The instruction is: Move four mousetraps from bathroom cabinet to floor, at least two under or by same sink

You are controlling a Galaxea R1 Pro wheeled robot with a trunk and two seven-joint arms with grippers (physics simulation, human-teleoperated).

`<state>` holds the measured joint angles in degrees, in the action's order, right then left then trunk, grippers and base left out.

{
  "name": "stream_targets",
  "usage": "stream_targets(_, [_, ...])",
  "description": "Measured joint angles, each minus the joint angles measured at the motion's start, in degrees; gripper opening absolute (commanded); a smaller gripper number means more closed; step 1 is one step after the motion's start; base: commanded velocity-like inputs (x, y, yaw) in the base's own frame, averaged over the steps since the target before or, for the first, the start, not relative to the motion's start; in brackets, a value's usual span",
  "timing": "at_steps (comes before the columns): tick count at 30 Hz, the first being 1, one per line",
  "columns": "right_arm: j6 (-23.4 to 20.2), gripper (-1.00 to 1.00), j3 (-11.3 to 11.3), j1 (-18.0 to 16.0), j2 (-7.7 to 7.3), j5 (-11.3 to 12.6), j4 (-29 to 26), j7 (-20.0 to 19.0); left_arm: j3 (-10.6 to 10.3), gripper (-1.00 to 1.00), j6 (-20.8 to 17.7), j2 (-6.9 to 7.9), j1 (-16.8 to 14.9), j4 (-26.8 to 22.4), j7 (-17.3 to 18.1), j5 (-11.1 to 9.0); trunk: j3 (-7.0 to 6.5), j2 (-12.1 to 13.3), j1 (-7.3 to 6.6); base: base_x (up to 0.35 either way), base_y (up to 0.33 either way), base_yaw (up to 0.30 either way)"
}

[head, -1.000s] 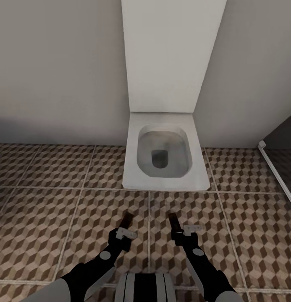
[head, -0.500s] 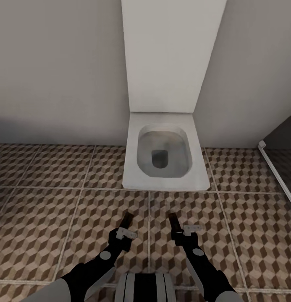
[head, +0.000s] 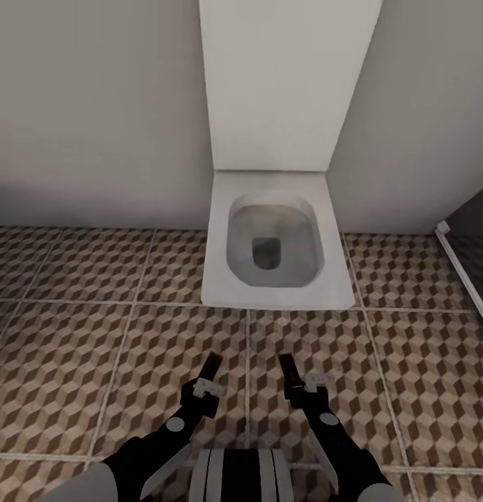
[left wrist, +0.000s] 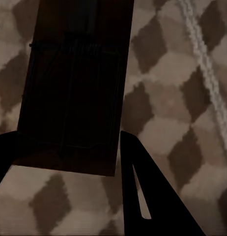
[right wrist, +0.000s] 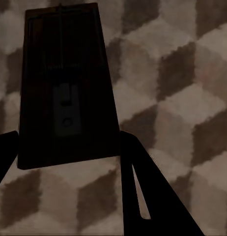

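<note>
Left gripper (left wrist: 64,162) clamps mousetrap (left wrist: 76,83) (above bathroom floor (left wrist: 177,83)).

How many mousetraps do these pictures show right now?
2. One mousetrap is held in the left gripper, the other mousetrap in the right gripper, both above the bathroom floor. Others may lie elsewhere.

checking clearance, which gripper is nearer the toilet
Right, slightly. The right gripper sits below the toilet bowl; the left gripper is off toward its left corner.

Both arms low, side by side — left hand (head: 210,371) and right hand (head: 290,371) clamped.
</note>
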<state>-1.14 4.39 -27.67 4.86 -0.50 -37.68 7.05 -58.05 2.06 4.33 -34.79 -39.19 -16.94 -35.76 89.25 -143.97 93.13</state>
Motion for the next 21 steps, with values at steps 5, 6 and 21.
stream_targets(5, [0.0, -1.00, 0.0, 0.0, 0.00, 0.0, 0.0, 0.0, 0.0, -1.00, 0.0, 0.00, 0.0, 0.0, 0.0, 0.0, 1.11, -0.1, 0.13, 0.000, 0.000, 0.000])
stream_targets(6, [0.0, -1.00, 0.0, 0.0, 0.00, 0.0, 0.0, 0.0, 0.0, -1.00, 0.0, 0.00, 0.0, 0.0, 0.0, 0.0, 1.33, -0.1, 0.15, 0.000, 0.000, 0.000])
stream_targets(21, [0.0, -1.00, 0.0, 0.0, 0.06, -0.1, 0.0, 0.0, 0.0, -1.00, 0.0, 0.00, 0.0, 0.0, 0.0, 0.0, 4.65, -0.3, 0.54, 0.000, 0.000, 0.000])
